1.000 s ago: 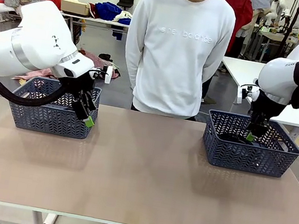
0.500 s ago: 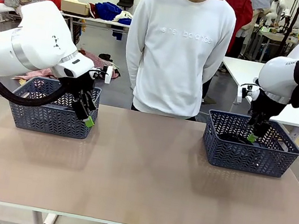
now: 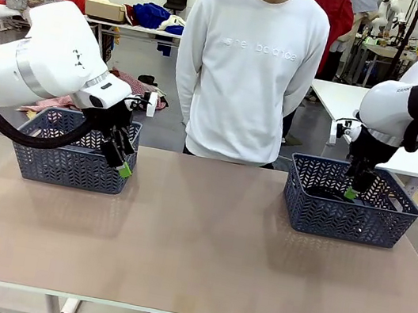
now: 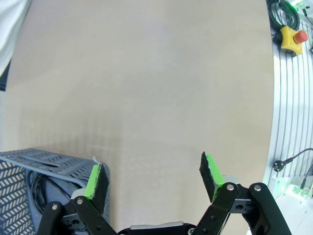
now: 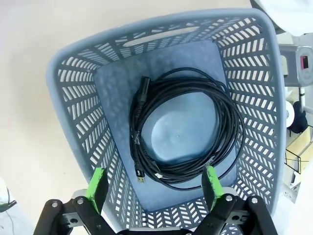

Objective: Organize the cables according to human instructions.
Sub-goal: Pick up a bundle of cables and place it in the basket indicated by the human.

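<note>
Both claws spread wide, holding nothing: right claw (image 5: pixel 154 188) above coiled black cable (image 5: pixel 186 129) in blue-grey perforated basket (image 5: pixel 73 73); left claw (image 4: pixel 152 181) beside the other basket (image 4: pixel 44 164), open surface (image 4: pixel 146 88) ahead.

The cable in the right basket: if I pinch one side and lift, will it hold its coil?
Probably not. The cable is thin, with no tie visible, so its loops would likely sag and spread. Its plug ends lie loose and may dangle and catch the basket holes.
</note>
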Robot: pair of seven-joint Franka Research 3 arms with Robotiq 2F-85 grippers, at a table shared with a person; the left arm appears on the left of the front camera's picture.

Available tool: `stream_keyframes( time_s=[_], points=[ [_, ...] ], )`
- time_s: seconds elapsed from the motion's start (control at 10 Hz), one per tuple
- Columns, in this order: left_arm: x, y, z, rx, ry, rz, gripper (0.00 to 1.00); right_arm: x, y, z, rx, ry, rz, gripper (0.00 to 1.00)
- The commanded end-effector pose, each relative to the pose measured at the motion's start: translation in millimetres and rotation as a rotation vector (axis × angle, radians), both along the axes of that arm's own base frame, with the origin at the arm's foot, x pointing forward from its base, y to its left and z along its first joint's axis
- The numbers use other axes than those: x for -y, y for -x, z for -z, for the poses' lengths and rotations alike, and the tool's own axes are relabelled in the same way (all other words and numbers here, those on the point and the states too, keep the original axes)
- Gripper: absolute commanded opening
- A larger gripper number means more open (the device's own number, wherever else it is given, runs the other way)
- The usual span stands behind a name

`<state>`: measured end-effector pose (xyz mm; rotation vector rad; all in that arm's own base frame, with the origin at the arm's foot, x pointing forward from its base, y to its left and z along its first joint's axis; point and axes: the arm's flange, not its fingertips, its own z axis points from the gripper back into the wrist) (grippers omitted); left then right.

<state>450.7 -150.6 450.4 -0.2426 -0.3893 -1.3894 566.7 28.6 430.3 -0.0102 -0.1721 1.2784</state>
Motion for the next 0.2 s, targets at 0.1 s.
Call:
stream_keyframes(
  time_s=[0.1],
  points=[
    [-2.0, -0.9, -1.8, -0.005, -0.001, 0.005, 0.98, 1.1, 1.8, -1.8, 0.004, 0.003, -0.020, 1.00]
  ],
)
